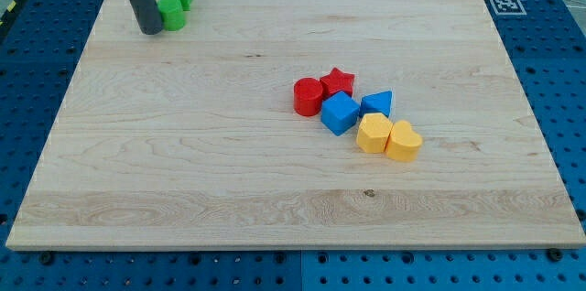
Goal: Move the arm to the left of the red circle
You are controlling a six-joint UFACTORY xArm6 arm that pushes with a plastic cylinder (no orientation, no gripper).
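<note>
Currently my tip [149, 30] holds nothing, touching the green blocks [173, 5] at the view's top left. Red circle [308, 96] sits mid-board, touching the red star [339, 80] and blue cube [340, 113]. Best approach, I judge: sweep diagonally and stop just left of it. Wooden board [183, 190] on blue pegboard [549, 71].

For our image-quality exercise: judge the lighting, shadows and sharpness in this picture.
Camera view: even, soft lighting, no glare on the wooden board; only faint shadows under the red circle and neighbouring blocks; my tip, beside the green blocks, looks sharp.
</note>
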